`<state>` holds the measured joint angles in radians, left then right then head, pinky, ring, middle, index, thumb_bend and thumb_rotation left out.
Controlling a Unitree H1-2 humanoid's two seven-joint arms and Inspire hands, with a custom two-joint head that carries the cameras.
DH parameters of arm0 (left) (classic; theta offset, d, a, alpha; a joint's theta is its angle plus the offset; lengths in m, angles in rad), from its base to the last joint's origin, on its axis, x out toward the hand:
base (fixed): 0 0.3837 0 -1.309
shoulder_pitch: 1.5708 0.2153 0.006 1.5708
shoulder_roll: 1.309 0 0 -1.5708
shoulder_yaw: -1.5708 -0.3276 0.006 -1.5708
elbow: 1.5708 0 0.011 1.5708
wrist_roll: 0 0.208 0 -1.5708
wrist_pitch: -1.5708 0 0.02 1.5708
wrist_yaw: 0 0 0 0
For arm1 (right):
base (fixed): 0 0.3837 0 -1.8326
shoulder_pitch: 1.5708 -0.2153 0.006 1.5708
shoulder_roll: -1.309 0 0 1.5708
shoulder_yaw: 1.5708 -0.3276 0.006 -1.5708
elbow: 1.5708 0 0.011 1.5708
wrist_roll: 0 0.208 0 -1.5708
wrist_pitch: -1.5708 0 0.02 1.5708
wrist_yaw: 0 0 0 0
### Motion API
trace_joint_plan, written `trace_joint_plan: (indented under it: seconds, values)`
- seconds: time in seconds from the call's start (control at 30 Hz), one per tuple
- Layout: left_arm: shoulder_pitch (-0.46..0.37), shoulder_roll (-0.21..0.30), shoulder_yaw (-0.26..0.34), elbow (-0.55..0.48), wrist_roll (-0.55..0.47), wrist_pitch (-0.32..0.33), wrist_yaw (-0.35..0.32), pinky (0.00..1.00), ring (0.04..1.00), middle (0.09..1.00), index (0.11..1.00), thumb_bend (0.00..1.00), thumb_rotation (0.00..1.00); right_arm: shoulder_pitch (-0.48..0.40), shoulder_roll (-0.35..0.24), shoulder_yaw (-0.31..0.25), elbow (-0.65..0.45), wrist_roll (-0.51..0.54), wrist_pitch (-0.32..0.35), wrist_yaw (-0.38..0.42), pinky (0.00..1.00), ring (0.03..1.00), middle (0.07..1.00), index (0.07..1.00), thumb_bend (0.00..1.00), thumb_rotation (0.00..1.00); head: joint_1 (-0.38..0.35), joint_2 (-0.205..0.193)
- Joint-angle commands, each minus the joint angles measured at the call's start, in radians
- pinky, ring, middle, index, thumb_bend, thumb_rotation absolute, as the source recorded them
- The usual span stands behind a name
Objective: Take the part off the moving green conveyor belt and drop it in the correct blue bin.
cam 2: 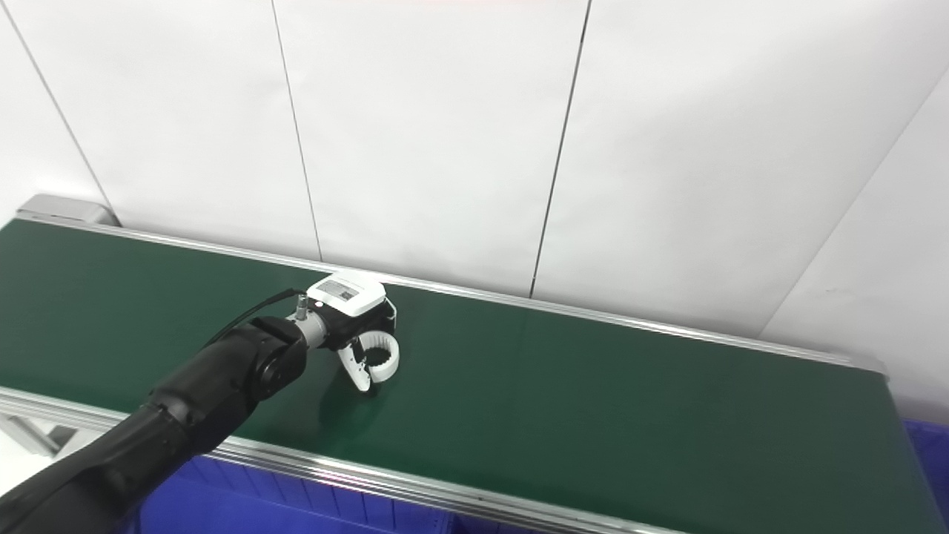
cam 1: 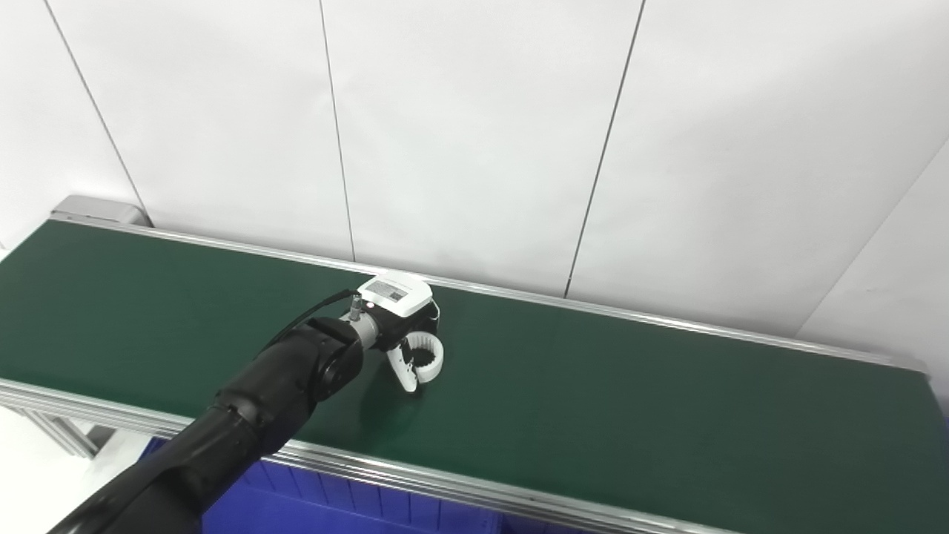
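The part is a white ring with a toothed inside, lying on the green conveyor belt near its middle. My left hand reaches over the belt from the bottom left, its white back facing up. Its fingers and thumb curl down around the ring and close on it at belt level. The fingertips are partly hidden under the hand. My right hand is not in either view.
A blue bin sits below the belt's near metal rail, and another blue bin shows at the right end. A white panelled wall stands close behind the belt's far rail.
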<state>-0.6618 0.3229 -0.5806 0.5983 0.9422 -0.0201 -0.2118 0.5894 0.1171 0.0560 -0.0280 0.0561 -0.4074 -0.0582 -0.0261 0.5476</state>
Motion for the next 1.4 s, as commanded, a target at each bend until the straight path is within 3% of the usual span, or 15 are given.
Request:
trace_joint_plan:
  seconds: [0.0, 0.07, 0.2, 0.4, 0.63, 0.73, 0.87, 1.0, 1.2, 1.37]
  values:
    - [-0.023, 0.009, 0.024, 0.009, -0.044, 0.007, -0.031, 0.72, 0.612, 0.57, 0.505, 0.61, 0.12, 0.014, 0.01, 0.005, -0.033, -0.009, -0.04, 0.004, 0.83, 0.942, 1.0, 1.0, 0.75, 1.0, -0.003, 0.006]
    - [-0.012, 0.004, 0.026, 0.014, -0.074, -0.013, -0.038, 0.63, 0.528, 0.504, 0.491, 0.54, 0.09, 0.017, 0.012, 0.006, -0.036, -0.012, -0.041, 0.003, 0.82, 0.941, 1.0, 1.0, 0.76, 1.0, -0.007, 0.012]
    - [0.005, 0.002, -0.01, 0.012, -0.069, -0.06, -0.004, 0.44, 0.435, 0.462, 0.492, 0.53, 0.0, 0.024, 0.012, 0.009, -0.047, -0.015, -0.036, 0.003, 0.82, 0.941, 1.0, 1.0, 0.76, 1.0, -0.01, 0.016]
    - [0.038, -0.012, 0.003, -0.052, -0.091, -0.068, 0.044, 0.38, 0.374, 0.425, 0.503, 0.52, 0.0, 0.029, 0.014, 0.01, -0.056, -0.032, -0.03, -0.001, 0.81, 0.932, 1.0, 1.0, 0.77, 1.0, -0.009, 0.025]
    - [0.059, 0.001, 0.028, -0.179, -0.104, -0.076, 0.05, 0.45, 0.423, 0.449, 0.5, 0.52, 0.0, 0.033, 0.018, 0.011, -0.069, -0.032, -0.02, -0.001, 0.81, 0.926, 1.0, 1.0, 0.79, 1.0, -0.005, 0.041]
    - [0.088, 0.035, 0.055, -0.366, -0.105, -0.063, 0.0, 0.47, 0.413, 0.443, 0.503, 0.52, 0.0, 0.044, 0.018, 0.014, -0.1, -0.033, -0.008, 0.0, 0.82, 0.921, 1.0, 1.0, 0.78, 1.0, 0.022, 0.1]
    - [0.175, 0.102, 0.12, -0.721, -0.119, -0.02, -0.125, 0.52, 0.427, 0.46, 0.502, 0.52, 0.0, 0.063, 0.019, 0.018, -0.169, -0.024, 0.048, -0.001, 0.84, 0.925, 1.0, 1.0, 0.79, 1.0, 0.056, 0.17]
    - [0.284, 0.138, 0.179, -0.954, -0.126, 0.046, -0.235, 0.54, 0.445, 0.471, 0.497, 0.52, 0.0, 0.072, 0.011, 0.019, -0.229, -0.006, 0.097, 0.004, 0.85, 0.935, 1.0, 1.0, 0.78, 1.0, 0.093, 0.236]
    - [0.48, 0.158, 0.236, -1.185, -0.088, 0.115, -0.373, 0.53, 0.452, 0.474, 0.497, 0.52, 0.0, 0.085, -0.016, 0.012, -0.305, 0.045, 0.167, 0.016, 0.86, 0.934, 1.0, 1.0, 0.76, 1.0, 0.118, 0.285]
    - [0.628, 0.154, 0.263, -1.258, -0.067, 0.125, -0.44, 0.56, 0.481, 0.482, 0.488, 0.52, 0.0, 0.079, -0.043, 0.006, -0.333, 0.07, 0.202, 0.018, 0.82, 0.91, 0.99, 0.998, 0.76, 0.98, 0.126, 0.297]
